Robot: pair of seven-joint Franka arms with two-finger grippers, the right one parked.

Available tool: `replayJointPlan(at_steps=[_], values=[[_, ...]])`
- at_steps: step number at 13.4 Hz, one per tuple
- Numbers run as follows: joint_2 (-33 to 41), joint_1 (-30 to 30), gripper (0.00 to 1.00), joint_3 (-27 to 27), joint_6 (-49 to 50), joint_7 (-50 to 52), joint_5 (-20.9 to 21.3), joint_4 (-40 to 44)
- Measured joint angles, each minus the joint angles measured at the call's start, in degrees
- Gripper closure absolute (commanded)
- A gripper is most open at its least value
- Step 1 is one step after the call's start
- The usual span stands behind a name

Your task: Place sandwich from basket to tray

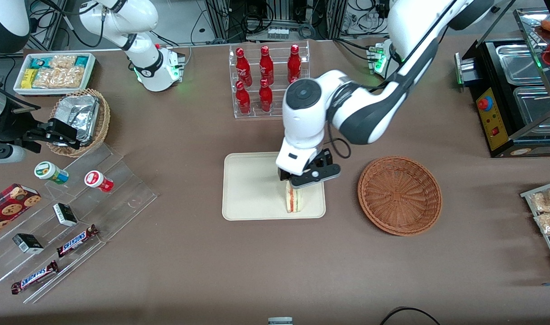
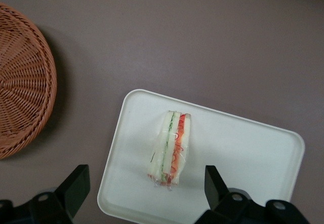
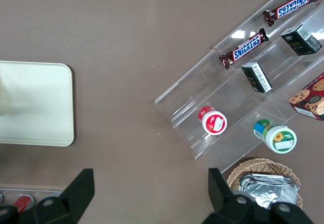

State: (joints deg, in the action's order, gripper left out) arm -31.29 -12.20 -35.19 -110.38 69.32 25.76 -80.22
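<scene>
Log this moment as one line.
gripper: open above sandwich | sandwich: standing on tray, released | basket: empty

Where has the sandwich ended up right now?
The sandwich stands on its edge on the tray, near the tray's end closest to the empty basket. The open tool is moving high above it.

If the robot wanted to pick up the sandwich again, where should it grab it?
Probably from straight above, pinching the two flat bread faces. The sandwich stands on edge on the tray, filling stripes facing up, so its flat sides are free. The gripper is open but high above it, not lined up. A gentle squeeze seems wise, since bread looks soft.
</scene>
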Motion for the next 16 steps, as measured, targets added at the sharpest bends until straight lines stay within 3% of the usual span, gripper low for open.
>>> replayJointPlan(at_steps=[5, 11, 13, 16], values=[[3.18, 4.27, 0.00, 0.16, 9.20, -0.89, -2.46, 5.22], [6.57, 11.41, 0.00, 0.52, 18.17, -18.21, -7.12, 7.42], [8.82, 12.92, 0.00, 3.05, 21.39, -25.40, -10.19, 7.62], [12.97, 12.93, 0.00, 11.65, 25.47, -38.08, -18.48, 8.68]])
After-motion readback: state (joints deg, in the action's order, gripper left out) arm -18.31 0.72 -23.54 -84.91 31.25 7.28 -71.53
